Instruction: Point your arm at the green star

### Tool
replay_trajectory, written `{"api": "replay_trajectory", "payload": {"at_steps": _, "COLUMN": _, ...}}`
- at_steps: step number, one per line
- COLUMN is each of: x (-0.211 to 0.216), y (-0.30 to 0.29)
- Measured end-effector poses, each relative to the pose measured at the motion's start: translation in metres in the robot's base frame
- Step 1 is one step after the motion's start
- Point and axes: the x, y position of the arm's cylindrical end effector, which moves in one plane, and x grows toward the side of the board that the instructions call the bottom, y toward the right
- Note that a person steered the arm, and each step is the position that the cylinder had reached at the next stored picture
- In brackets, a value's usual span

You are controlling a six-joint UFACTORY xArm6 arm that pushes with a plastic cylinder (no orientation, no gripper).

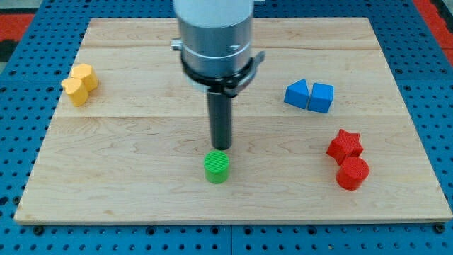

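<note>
My tip (221,147) stands just above a green round block (217,167) near the view's bottom centre, almost touching its top edge. This is the only green block I see; it looks like a short cylinder, and no star shape can be made out. The rod hangs from the grey arm housing (214,35) at the view's top centre.
Two yellow blocks (79,83) sit together at the view's left. A blue triangular block (297,93) and a blue cube (321,97) sit side by side at the right. A red star (345,144) touches a red cylinder (352,173) at the lower right. The wooden board (141,191) lies on a blue pegboard.
</note>
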Motion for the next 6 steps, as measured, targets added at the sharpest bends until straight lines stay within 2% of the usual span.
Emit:
{"api": "replay_trajectory", "payload": {"at_steps": 1, "x": 0.024, "y": -0.009}}
{"api": "replay_trajectory", "payload": {"at_steps": 2, "x": -0.001, "y": -0.017}}
{"api": "replay_trajectory", "payload": {"at_steps": 4, "x": -0.196, "y": 0.005}}
{"api": "replay_trajectory", "payload": {"at_steps": 5, "x": -0.261, "y": 0.002}}
{"api": "replay_trajectory", "payload": {"at_steps": 6, "x": -0.305, "y": -0.026}}
